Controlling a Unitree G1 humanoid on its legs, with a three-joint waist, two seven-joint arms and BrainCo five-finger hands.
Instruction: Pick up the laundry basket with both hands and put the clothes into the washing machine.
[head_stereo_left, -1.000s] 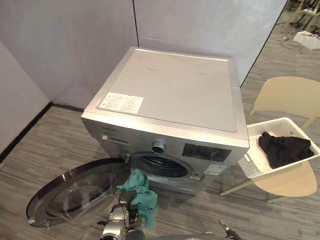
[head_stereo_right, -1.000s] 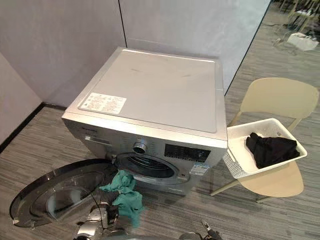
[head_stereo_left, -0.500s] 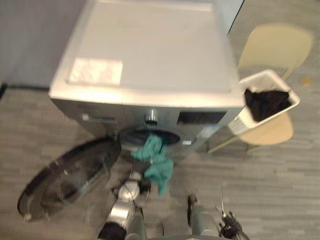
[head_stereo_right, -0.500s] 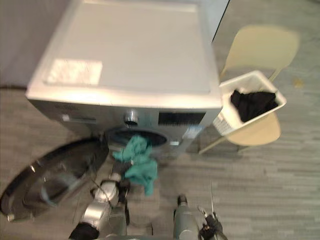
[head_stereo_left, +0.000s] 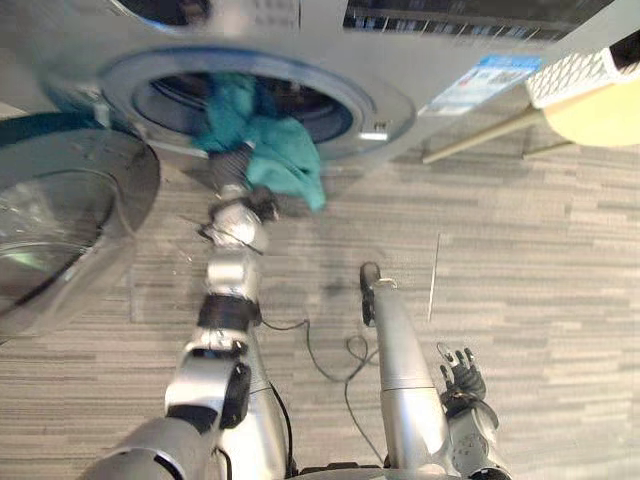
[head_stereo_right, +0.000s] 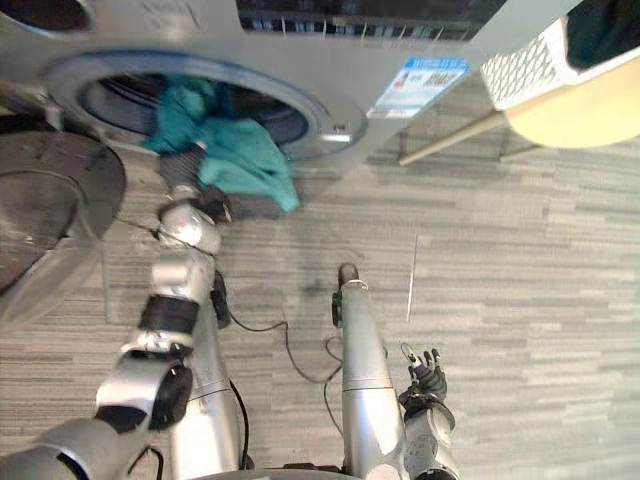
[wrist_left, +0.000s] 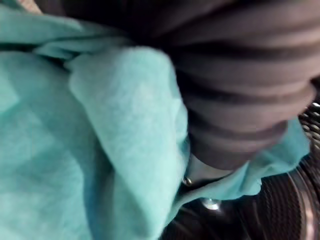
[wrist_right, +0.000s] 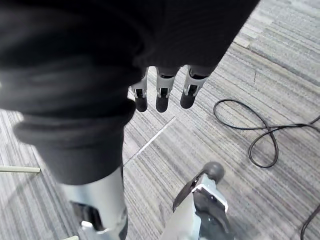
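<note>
Draping over the lower lip of the washer's (head_stereo_left: 300, 25) round port, the teal cloth (head_stereo_left: 272, 150) sat half inside, its loose end hanging down outside. The left hand (head_stereo_left: 232, 165) was buried in the soft, fleecy folds, its fingers closed to grip the cloth. The perforated metal drum (wrist_left: 285, 205) lay straight ahead along that forearm, so a push inward looked the likely next move. The right hand (head_stereo_left: 462, 378) hung low over the grey striped floor (head_stereo_left: 540, 260), well apart, slack and empty. The white lattice-walled basket (head_stereo_right: 525, 68) rested on a beige chair (head_stereo_right: 580, 110) to the right, nearer the right arm, with a black garment (head_stereo_right: 600, 25) in it.
</note>
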